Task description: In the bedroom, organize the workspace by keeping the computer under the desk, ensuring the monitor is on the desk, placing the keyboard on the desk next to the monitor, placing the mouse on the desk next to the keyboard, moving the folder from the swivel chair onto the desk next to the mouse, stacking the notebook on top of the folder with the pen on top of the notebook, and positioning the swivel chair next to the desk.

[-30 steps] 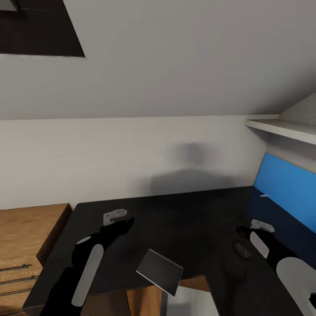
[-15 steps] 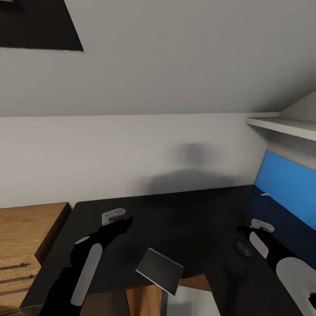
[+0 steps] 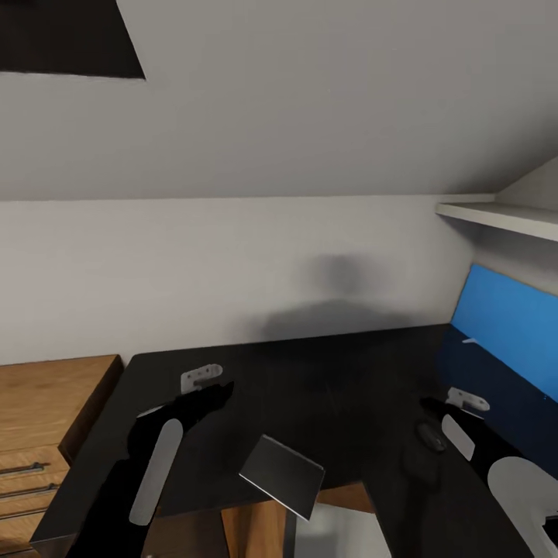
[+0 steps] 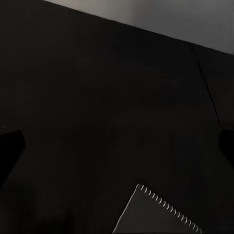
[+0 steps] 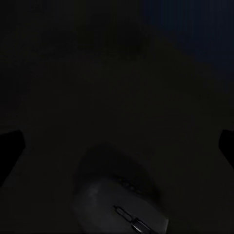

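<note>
Light-wood drawer chest (image 3: pixel 46 418) left; white shelf (image 3: pixel 496 218) upper right; grey wall (image 3: pixel 271 256) behind.

My left arm reaches up from the lower left of the head view, black with a pale strip along the forearm, and ends in my left gripper (image 3: pixel 221 390) just left of centre. My right arm comes in from the lower right corner, its right gripper (image 3: pixel 428 404) at the right side of the frame. In each wrist view my dark fingertips (image 4: pixel 9 146) (image 5: pixel 9 146) sit at opposite edges, so both jaws look spread wide, though the right wrist view is very dark.
</note>
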`<state>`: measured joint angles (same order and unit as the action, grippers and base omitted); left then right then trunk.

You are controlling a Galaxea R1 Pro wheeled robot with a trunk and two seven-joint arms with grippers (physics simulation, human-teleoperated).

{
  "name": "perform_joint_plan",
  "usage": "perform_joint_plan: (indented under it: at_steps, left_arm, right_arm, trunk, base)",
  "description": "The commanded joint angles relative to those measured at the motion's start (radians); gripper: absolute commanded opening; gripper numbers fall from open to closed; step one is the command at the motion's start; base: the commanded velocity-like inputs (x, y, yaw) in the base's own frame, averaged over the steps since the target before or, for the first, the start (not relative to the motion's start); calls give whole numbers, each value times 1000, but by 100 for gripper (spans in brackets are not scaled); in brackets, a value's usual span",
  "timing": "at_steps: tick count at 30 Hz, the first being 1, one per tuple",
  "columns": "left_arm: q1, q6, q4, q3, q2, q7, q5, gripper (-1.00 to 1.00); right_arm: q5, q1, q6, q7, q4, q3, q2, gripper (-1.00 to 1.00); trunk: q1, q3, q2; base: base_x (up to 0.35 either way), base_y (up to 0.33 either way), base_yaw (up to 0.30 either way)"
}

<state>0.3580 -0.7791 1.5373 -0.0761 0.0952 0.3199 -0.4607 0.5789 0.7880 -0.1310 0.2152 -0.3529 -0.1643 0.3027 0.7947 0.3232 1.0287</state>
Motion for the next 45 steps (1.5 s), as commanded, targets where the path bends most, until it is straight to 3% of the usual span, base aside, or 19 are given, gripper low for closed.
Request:
perform_joint_plan:
  at_steps: [1, 4, 5, 6, 8, 10, 11, 12, 15, 16, 23, 37, 45]
  left_arm:
    - [44, -53, 0, 7, 15, 72, -48, 100]
    - [88, -83, 0, 14, 31, 138, -110, 100]
    - [117, -95, -3, 16, 39, 186, -160, 100]
    - [131, -99, -5, 17, 41, 212, -185, 100]
    - [181, -109, -30, 19, 47, 313, -286, 100]
    - [204, -111, -48, 19, 48, 352, -332, 100]
    - [234, -113, -76, 19, 48, 392, -389, 100]
    - [247, -114, -88, 19, 48, 407, -413, 100]
    - [260, -115, -99, 18, 47, 422, -436, 100]
    - [266, -115, -104, 17, 37, 430, -447, 100]
    - [269, -115, -106, 16, 8, 432, -452, 100]
    - [269, -115, -86, 13, 4, 432, -450, 100]
    - [269, -111, -65, 13, 3, 432, -442, 100]
  right_arm:
    - [7, 0, -8, 8, -2, -8, 1, 100]
    - [7, 0, -11, 10, -1, -7, 1, 100]
    - [7, 0, -13, 10, -1, -6, 1, 100]
    - [7, 0, -14, 11, -1, -6, 1, 100]
    - [10, 0, -21, 11, 0, -1, 2, 100]
    - [15, 0, -33, 10, -1, 4, 2, 100]
    - [25, 0, -71, 9, -2, 10, 4, 100]
    - [30, 0, -98, 8, -3, 13, 4, 100]
    - [36, 0, -132, 6, -6, 15, 4, 100]
    - [39, 0, -148, 6, -7, 17, 5, 100]
    - [40, 0, -155, 6, -6, 18, 7, 100]
    - [42, 0, -157, 6, -6, 19, 12, 100]
    - [45, 0, -156, -19, -6, 20, 11, 100]
  trunk:
    - [4, 5, 8]
    - [16, 14, 29]
    - [19, 17, 36]
    - [23, 20, 43]
    - [31, 27, 57]
    - [39, 33, 71]
    - [42, 36, 78]
    - [46, 39, 85]
    - [58, 48, 106]
    - [62, 52, 113]
    - [88, 74, 162]
    - [142, 117, 260]
    - [142, 117, 260]
  base:
    - [0, 0, 0]
    - [0, 0, 0]
    - [0, 0, 0]
    - [0, 0, 0]
    - [0, 0, 0]
    - [0, 0, 0]
    - [0, 0, 0]
    - [0, 0, 0]
    - [0, 0, 0]
    - [0, 0, 0]
    - [0, 0, 0]
    - [0, 0, 0]
    - [0, 0, 0]
